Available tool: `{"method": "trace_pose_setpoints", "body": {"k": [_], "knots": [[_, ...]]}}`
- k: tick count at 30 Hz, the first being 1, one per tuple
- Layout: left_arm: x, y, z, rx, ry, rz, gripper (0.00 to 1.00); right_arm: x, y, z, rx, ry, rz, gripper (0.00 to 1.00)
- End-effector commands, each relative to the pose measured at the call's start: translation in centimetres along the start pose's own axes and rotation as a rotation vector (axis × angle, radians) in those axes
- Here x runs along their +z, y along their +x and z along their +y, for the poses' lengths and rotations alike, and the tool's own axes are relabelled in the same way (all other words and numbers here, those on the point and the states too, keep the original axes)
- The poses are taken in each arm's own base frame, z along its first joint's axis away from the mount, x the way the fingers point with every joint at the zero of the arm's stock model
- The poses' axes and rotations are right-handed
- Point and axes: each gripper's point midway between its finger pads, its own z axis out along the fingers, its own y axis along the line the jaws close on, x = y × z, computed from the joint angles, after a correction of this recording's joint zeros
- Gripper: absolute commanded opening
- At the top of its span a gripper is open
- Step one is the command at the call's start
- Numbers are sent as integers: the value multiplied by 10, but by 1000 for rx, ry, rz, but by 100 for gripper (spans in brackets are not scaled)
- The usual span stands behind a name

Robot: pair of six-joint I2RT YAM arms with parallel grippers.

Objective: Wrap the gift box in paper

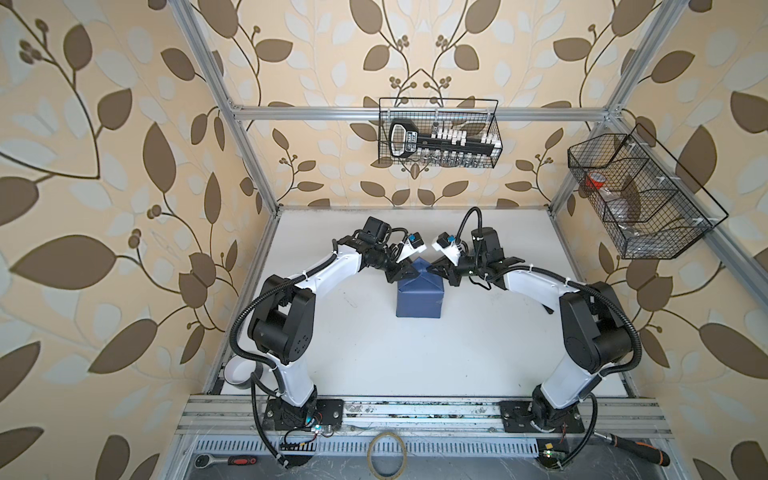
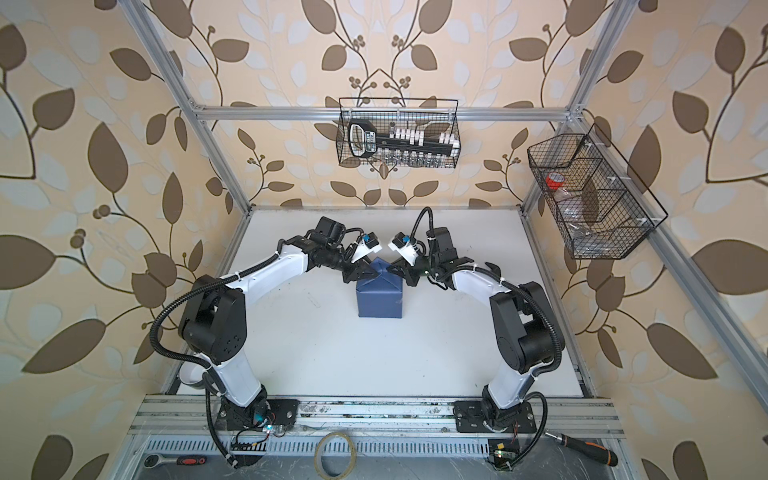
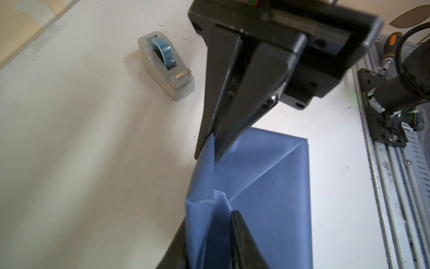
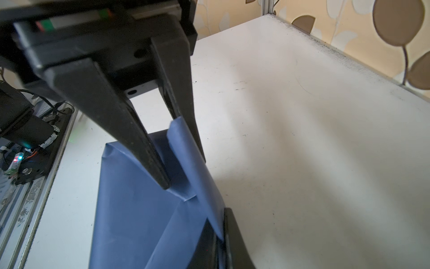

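We are closing the end flap (image 4: pixel 186 144). The paper (image 1: pixel 417 297), matte slate-blue and sharply creased, hides the gift box on the tabletop (image 1: pixel 374 353) just below the fingers. The right fingers (image 3: pixel 242 104) pinch the pointed flap; the left fingers (image 4: pixel 139 144) stand apart around it. Next, we think: fold it down, then tape from the grey dispenser (image 3: pixel 166 67) beyond.

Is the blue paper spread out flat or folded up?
Folded: the paper forms a closed boxy shape with diagonal creases across it, its far end rising to a point.
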Motion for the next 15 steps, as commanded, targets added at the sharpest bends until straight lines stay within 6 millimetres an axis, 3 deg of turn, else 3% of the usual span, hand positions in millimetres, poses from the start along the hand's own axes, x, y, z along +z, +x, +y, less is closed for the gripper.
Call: {"method": "trace_pose_setpoints", "body": {"k": [1,4,10,15], "knots": [[-9,-30,-3,34,37,-86,27,-1,3,5,-43,-25,-10,9],[-9,-32,-1,36,37,-89,23,0,3,5,-43,-25,-10,9],[-4,-27,2,25,37,-72,2,0,3,5,-42,-22,-12,9],[-4,-24,3,25,26,-62,0,0,4,4,-40,-20,-11,9]]}}
